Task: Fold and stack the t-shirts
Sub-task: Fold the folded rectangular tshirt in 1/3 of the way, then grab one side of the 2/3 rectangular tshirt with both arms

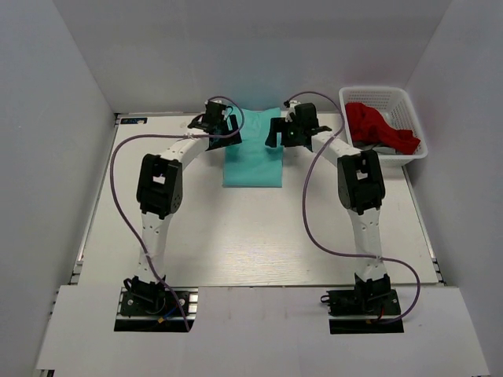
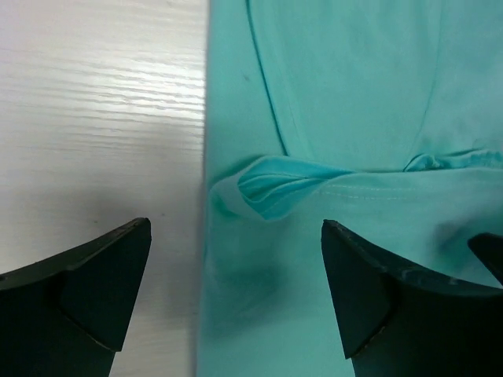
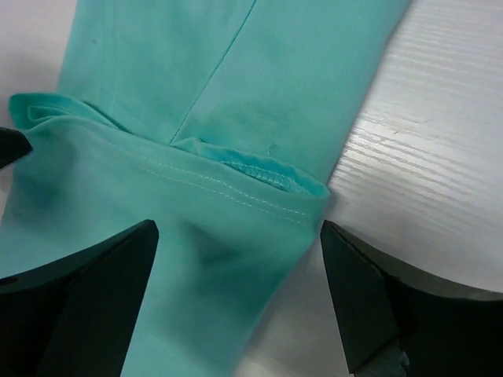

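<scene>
Our left gripper (image 2: 234, 228) and right gripper (image 3: 238, 228) hung, jaws apart, over the teal t-shirt (image 1: 251, 163) lying far on the table (image 1: 236, 236). We judged it limp and light, best pinched at its hemmed corners.

Teal t-shirt (image 1: 253, 157): matt, smooth knit cloth, stitched hem. Table (image 1: 236, 236) beneath t-shirt: white wood-grain surface, faint sheen. Basket (image 1: 378, 89) right of t-shirt: white plastic lattice, holding matt red cloth (image 1: 368, 121).
</scene>
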Action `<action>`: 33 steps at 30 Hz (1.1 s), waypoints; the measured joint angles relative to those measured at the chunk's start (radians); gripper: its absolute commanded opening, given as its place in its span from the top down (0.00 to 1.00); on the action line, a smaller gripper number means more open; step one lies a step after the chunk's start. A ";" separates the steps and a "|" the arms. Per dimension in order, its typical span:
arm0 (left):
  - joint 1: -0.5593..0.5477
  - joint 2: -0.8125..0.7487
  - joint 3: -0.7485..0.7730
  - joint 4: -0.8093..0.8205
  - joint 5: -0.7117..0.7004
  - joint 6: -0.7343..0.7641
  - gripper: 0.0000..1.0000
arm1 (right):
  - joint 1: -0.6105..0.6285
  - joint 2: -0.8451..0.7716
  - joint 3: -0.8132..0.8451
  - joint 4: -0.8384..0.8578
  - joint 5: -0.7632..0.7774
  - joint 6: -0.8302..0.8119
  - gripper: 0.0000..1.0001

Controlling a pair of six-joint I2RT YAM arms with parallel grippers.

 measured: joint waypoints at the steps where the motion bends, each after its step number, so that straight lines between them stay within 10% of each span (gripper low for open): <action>1: 0.006 -0.009 0.002 -0.008 -0.004 0.001 0.00 | -0.004 -0.008 0.003 0.000 -0.008 0.000 0.10; 15: -0.007 -0.446 -0.642 0.103 0.127 -0.038 0.00 | -0.011 -0.500 -0.686 0.116 -0.124 0.137 0.10; 24: -0.013 -0.366 -0.650 0.128 0.174 -0.046 0.54 | -0.006 -0.428 -0.720 0.143 -0.182 0.204 0.25; 33: -0.014 -0.356 -0.675 0.188 0.211 -0.051 0.73 | 0.019 -0.377 -0.694 0.168 -0.211 0.223 0.50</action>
